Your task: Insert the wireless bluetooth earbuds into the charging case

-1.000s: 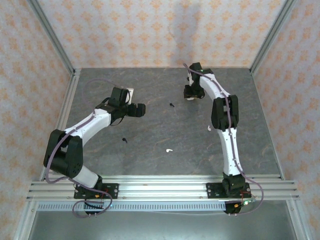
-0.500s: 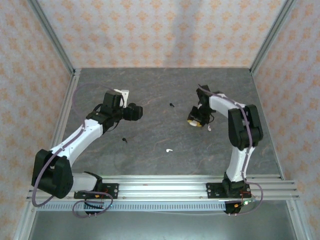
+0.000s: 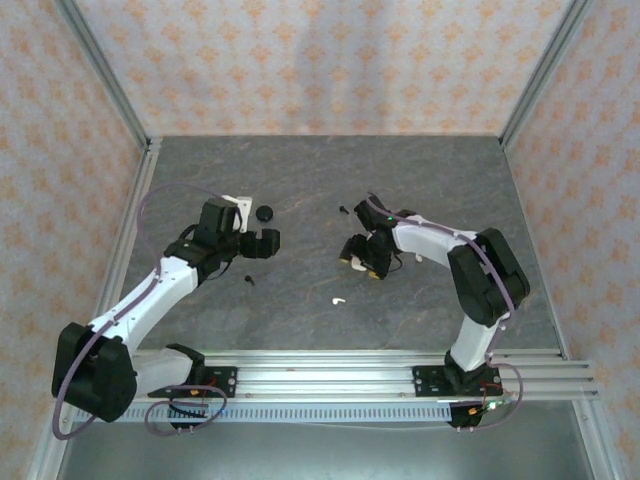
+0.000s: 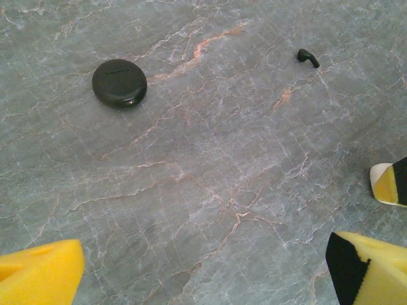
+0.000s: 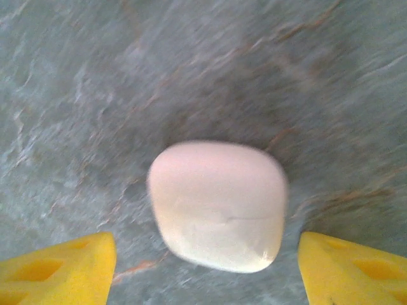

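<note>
Charging case [image 5: 219, 203], white, between right jaws

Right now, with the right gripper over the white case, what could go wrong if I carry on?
1. The white case lies between the right gripper's open fingers; a sideways move could knock it away.
2. Its lid looks shut, though the view is blurred; no earbud goes in until it opens.
3. The white earbud lies loose near that gripper; a low sweep could flick it off.
</note>
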